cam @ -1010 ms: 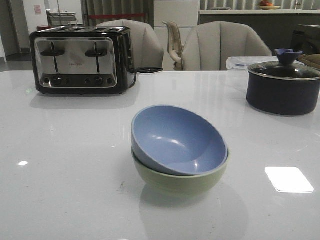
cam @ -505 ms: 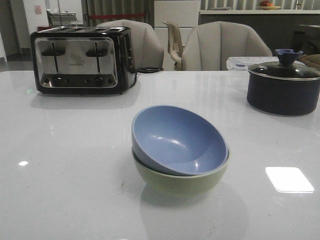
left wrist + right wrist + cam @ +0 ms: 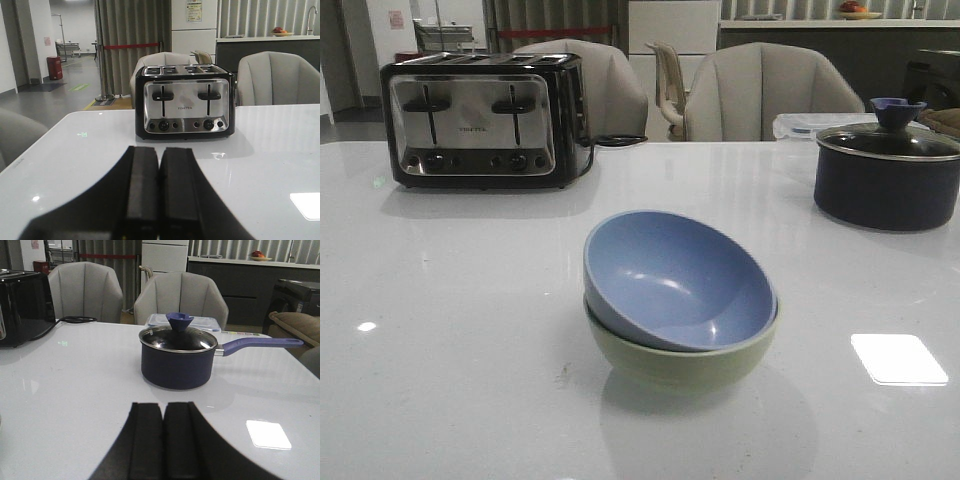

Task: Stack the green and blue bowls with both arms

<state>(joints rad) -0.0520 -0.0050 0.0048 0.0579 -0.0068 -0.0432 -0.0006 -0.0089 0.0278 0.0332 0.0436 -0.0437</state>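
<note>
Both claws are sitting clenched on nothing: the left gripper point(image 3: 159, 200) is pressing its fingers flat together while facing the toaster point(image 3: 184, 101), and the right gripper point(image 3: 163, 445) is doing the same while facing the dark lidded pot point(image 3: 178, 357). Neither arm is showing in the front view, and the lower edge of each wrist picture is cutting off the finger bases. Near the middle of the white table point(image 3: 450, 300), the blue bowl point(image 3: 675, 280) is resting tilted inside the green bowl point(image 3: 670, 358), hiding the green bowl's interior.
</note>
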